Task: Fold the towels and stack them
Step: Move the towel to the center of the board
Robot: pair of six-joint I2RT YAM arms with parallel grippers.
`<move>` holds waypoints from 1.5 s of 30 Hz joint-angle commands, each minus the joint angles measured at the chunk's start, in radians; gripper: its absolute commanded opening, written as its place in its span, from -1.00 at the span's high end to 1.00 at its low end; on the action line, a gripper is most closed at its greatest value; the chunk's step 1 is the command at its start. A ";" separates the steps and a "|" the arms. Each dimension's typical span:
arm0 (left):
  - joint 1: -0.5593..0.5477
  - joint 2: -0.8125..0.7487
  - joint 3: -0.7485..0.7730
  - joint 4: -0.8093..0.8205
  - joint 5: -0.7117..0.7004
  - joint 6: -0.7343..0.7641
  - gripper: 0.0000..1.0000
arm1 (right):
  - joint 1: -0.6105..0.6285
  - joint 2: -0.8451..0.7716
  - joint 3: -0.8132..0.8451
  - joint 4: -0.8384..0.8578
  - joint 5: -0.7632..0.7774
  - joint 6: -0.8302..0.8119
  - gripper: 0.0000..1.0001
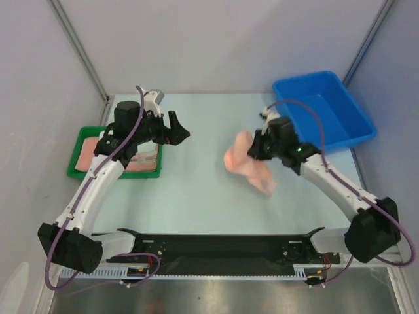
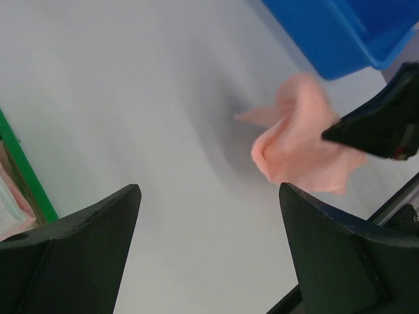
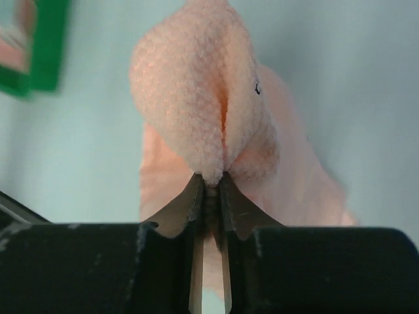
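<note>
From above, the right end effector (image 1: 251,149) pinches a bunched salmon-pink towel (image 1: 252,169) over the tabletop (image 1: 196,196); the left end effector (image 1: 180,129) hovers by the green tray (image 1: 111,175); left wrist: its fingers (image 2: 72,255) gape, empty; right wrist: jaws clamped on a towel fold.

We count one loose salmon-pink towel (image 1: 249,167) near the middle, and one folded pink and white pile (image 1: 88,157) at nine o'clock whose layers we cannot separate. We count one green tray (image 1: 111,175) there, one blue bin (image 1: 347,104) at two o'clock, and two arms: left arm (image 1: 98,186), right arm (image 1: 334,180).
</note>
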 commanded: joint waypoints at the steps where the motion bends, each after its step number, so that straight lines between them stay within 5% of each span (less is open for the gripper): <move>1: 0.002 -0.002 -0.059 -0.054 -0.033 0.037 -0.84 | 0.084 0.044 -0.158 0.128 0.018 0.093 0.63; 5: -0.026 0.034 -0.122 -0.051 -0.076 0.007 -0.76 | 0.119 0.121 -0.166 0.010 0.044 0.061 -0.13; 12: -0.181 0.179 -0.137 0.059 -0.101 -0.064 -0.73 | 0.072 0.057 -0.126 -0.152 0.168 0.074 -0.32; 22: -0.351 0.522 0.062 0.182 -0.024 -0.159 -0.63 | -0.174 -0.118 -0.391 -0.052 0.144 0.253 -0.05; 29: -0.414 0.660 0.071 0.244 0.001 -0.190 -0.54 | -0.241 -0.059 -0.492 0.060 0.153 0.257 0.01; 32: -0.415 0.671 0.053 0.245 0.007 -0.184 -0.18 | -0.240 -0.019 -0.509 0.104 0.167 0.250 0.04; 36: -0.414 0.628 0.021 0.198 -0.065 -0.161 0.60 | -0.241 0.033 -0.518 0.151 0.204 0.242 0.11; 39: -0.412 0.595 -0.013 0.138 -0.129 -0.139 0.78 | -0.228 0.069 -0.520 0.190 0.198 0.234 0.27; 43: -0.412 0.481 -0.099 0.101 -0.197 -0.165 0.78 | -0.172 0.080 -0.509 0.276 0.175 0.195 0.89; 45: -0.412 0.431 -0.166 0.069 -0.280 -0.190 0.77 | -0.152 0.080 -0.493 0.296 0.144 0.175 1.00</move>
